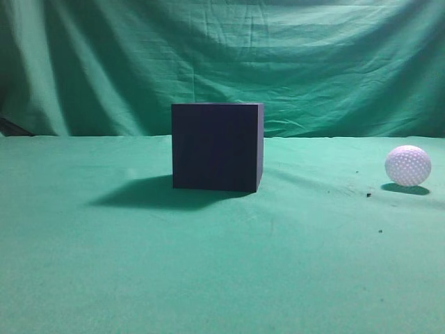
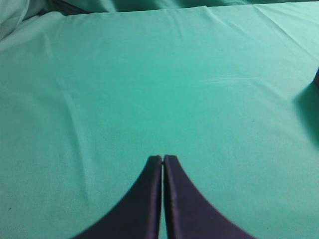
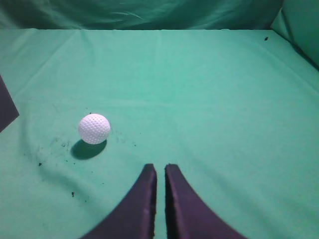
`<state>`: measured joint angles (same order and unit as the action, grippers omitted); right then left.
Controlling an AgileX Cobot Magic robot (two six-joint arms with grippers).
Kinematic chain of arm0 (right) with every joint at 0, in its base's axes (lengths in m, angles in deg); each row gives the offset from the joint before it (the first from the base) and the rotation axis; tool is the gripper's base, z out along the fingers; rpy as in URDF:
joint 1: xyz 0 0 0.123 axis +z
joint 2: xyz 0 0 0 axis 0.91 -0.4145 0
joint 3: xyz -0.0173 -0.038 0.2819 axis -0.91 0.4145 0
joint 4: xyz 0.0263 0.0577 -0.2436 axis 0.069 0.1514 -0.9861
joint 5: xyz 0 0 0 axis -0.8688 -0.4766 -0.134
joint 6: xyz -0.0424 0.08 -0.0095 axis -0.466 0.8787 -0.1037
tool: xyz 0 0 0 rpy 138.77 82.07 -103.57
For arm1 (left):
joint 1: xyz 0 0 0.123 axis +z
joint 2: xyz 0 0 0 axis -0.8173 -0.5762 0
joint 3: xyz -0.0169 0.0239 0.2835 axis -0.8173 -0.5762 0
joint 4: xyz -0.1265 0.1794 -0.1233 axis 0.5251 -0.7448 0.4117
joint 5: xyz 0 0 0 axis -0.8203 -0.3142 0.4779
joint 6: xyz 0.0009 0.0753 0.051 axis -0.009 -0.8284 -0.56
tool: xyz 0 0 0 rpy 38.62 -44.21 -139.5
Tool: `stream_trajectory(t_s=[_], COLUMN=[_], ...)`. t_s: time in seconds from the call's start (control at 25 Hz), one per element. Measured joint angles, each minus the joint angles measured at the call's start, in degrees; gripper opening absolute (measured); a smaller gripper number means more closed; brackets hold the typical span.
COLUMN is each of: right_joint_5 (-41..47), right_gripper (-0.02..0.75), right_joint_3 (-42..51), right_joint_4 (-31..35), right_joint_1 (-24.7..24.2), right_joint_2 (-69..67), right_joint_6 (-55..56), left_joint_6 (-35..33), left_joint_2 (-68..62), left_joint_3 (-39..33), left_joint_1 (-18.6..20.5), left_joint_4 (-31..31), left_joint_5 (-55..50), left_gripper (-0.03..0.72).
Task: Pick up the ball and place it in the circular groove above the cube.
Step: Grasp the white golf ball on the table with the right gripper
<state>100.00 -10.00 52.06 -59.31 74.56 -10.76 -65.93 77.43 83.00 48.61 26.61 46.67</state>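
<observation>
The dark navy-black cube [image 1: 217, 147] stands upright in the middle of the green cloth; its top face and any groove are hidden at this height. A corner of it shows at the left edge of the right wrist view [image 3: 6, 108]. The white dimpled ball [image 1: 408, 165] lies on the cloth at the far right, apart from the cube; it also shows in the right wrist view [image 3: 94, 128]. My right gripper [image 3: 160, 168] is shut and empty, to the right of and nearer than the ball. My left gripper [image 2: 162, 159] is shut and empty over bare cloth. Neither gripper shows in the exterior view.
Green cloth [image 1: 222, 278] covers the table and hangs as a backdrop [image 1: 222, 62]. Small dark specks [image 3: 52, 147] lie on the cloth around the ball. The cube's shadow [image 2: 309, 112] shows at the right edge of the left wrist view.
</observation>
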Motion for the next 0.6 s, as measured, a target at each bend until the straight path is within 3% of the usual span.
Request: stream_trajectory(t_s=[0.6], right_joint_5=[0.0], right_gripper=[0.000], right_joint_3=[0.0], right_joint_4=[0.0], right_joint_1=[0.0], right_joint_2=[0.0], right_joint_6=[0.0], left_joint_6=[0.0], left_joint_2=[0.0], left_joint_3=[0.0], left_joint_1=[0.0], left_joint_4=[0.0], left_joint_5=[0.0], left_gripper=[0.000])
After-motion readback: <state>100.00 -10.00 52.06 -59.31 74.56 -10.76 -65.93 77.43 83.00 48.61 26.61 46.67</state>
